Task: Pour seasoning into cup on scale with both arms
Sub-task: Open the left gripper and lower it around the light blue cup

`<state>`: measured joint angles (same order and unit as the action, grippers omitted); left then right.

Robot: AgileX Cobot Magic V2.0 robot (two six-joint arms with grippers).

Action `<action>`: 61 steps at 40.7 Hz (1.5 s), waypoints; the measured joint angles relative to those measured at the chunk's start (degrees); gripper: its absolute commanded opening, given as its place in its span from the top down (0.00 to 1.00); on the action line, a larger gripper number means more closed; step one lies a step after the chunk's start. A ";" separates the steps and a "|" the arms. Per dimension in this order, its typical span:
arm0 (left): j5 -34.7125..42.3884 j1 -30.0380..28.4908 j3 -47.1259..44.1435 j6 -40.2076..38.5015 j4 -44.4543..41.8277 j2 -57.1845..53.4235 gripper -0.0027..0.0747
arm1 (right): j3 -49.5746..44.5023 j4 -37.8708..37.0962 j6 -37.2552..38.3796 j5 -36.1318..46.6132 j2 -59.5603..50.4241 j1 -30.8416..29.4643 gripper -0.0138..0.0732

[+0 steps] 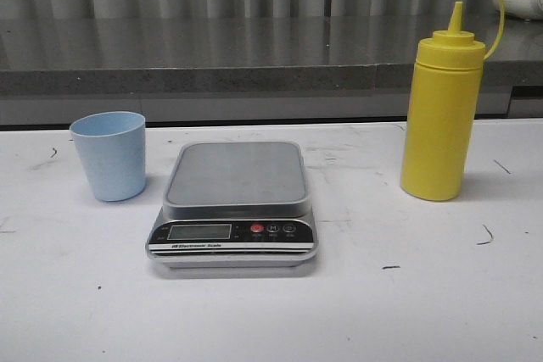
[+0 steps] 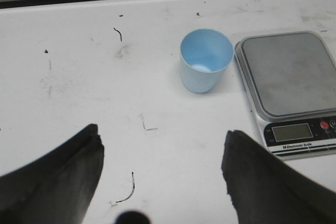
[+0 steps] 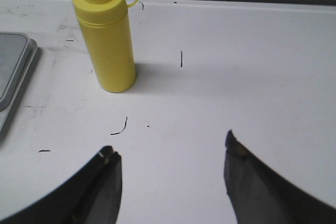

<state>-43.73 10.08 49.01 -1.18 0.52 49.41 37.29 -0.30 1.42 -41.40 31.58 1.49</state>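
The pale blue cup (image 1: 109,156) stands upright and empty on the white table, just left of the scale (image 1: 234,205). The scale's steel platform is bare. The yellow seasoning bottle (image 1: 442,116) stands upright at the right, its small cap hanging off the nozzle. No arm shows in the front view. In the left wrist view my left gripper (image 2: 163,132) is open and empty, well short of the cup (image 2: 205,60) and the scale (image 2: 289,77). In the right wrist view my right gripper (image 3: 170,150) is open and empty, short of the bottle (image 3: 106,38).
A grey counter ledge (image 1: 212,61) runs along the back of the table, with a curtain behind it. The white tabletop (image 1: 382,311) carries small dark scuff marks. The scale's corner shows in the right wrist view (image 3: 13,72).
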 measured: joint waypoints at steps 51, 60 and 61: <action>-12.84 0.27 41.57 0.20 0.30 59.64 0.35 | 0.00 0.00 0.00 0.00 0.00 0.00 0.32; -12.57 0.19 44.06 0.20 1.36 65.02 0.35 | 0.00 0.00 0.00 0.00 0.00 0.00 0.32; -12.46 0.19 44.10 0.20 1.45 65.40 0.35 | 0.00 0.00 0.00 0.00 0.00 0.00 0.32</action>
<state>-56.20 10.27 93.11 -0.97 1.97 114.81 37.29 -0.30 1.42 -41.40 31.58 1.49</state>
